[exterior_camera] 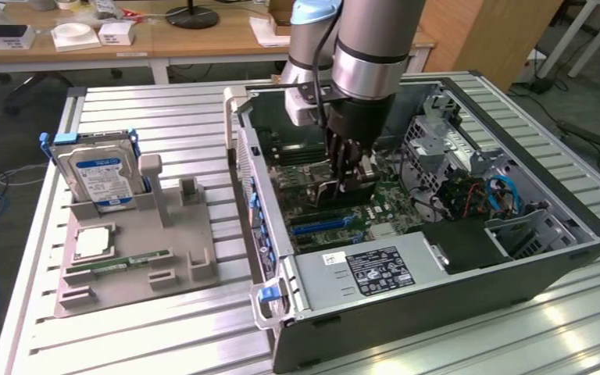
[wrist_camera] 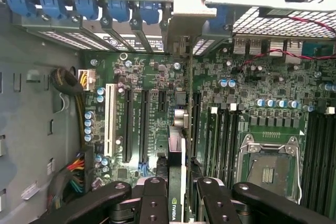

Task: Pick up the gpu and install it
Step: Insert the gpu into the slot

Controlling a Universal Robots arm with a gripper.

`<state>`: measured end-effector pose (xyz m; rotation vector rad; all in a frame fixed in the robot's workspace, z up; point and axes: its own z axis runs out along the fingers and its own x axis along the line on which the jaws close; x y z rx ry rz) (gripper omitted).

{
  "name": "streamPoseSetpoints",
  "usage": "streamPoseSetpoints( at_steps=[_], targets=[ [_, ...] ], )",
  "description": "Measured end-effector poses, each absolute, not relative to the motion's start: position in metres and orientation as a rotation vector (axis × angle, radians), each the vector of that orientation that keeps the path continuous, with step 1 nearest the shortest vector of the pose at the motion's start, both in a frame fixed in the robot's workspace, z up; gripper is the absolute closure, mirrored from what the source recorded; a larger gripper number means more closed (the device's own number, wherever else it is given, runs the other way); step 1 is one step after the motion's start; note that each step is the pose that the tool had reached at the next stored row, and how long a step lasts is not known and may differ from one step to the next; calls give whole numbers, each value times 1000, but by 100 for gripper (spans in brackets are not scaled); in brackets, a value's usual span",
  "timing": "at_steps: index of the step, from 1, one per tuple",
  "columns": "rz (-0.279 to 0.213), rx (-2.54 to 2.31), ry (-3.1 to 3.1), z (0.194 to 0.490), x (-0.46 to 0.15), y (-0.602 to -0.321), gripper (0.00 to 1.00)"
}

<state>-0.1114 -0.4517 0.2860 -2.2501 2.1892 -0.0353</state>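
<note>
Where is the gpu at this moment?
In the wrist view the gpu is gripped edge-on in the pincer, inside the open computer case, over the motherboard next to its long black slots.

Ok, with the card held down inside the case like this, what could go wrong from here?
First, the gpu in the pincer may be misaligned with the motherboard's long slots; pushing down could strain card or board. Second, its bracket end could snag on the rear slot covers. Third, the pincer sits close to the open CPU socket, which a sideways slip might damage.
</note>
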Motion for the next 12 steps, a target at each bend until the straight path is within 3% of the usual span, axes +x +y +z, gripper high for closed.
streamPoseSetpoints(
  at_steps=[12],
  targets=[
    [-36, -2252, 2186, 281, -112, -452, 74]
  ],
)
